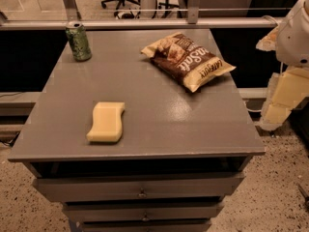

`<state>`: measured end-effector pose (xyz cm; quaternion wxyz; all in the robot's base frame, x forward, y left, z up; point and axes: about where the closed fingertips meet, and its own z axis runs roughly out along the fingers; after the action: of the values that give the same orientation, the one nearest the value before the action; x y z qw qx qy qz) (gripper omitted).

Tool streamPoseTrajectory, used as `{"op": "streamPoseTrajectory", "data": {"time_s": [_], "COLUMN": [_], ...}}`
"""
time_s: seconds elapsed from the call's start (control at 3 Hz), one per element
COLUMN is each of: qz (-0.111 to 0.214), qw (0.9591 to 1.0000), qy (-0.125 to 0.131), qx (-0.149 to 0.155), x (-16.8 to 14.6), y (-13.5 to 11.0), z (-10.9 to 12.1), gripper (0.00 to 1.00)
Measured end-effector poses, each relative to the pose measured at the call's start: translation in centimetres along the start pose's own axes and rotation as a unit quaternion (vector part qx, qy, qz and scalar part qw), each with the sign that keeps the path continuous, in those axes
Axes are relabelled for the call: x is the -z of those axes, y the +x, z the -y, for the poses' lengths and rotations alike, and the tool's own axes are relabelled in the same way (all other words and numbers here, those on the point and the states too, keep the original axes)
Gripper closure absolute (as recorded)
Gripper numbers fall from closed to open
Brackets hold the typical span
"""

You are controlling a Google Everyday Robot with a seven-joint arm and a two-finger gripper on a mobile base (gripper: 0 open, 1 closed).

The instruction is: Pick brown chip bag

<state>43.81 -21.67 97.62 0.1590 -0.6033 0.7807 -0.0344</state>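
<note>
The brown chip bag (187, 58) lies flat on the far right part of the grey cabinet top (159, 120). It is dark brown with cream-yellow ends and large white lettering. My arm hangs at the right edge of the view, off the side of the cabinet. The gripper (279, 105) is there, beside the cabinet's right edge, to the right of the bag and well apart from it. It holds nothing that I can see.
A green soda can (78, 41) stands upright at the far left corner. A pale yellow wavy sponge (106, 122) lies at the near left. Drawers sit under the top. A rail runs behind the cabinet.
</note>
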Motion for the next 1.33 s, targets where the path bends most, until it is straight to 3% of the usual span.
{"op": "streamPoseTrajectory", "data": {"time_s": [0.33, 0.67, 1.33], "qz": [0.000, 0.037, 0.146], "qw": [1.0000, 0.9993, 0.9878], "qy": [0.001, 0.007, 0.051], "qx": [0.000, -0.003, -0.010], "x": [0.0, -2.3, -7.5], "y": [0.0, -0.8, -5.4], "z": [0.0, 2.7, 10.8], "gripper": [0.00, 0.00, 0.00]}}
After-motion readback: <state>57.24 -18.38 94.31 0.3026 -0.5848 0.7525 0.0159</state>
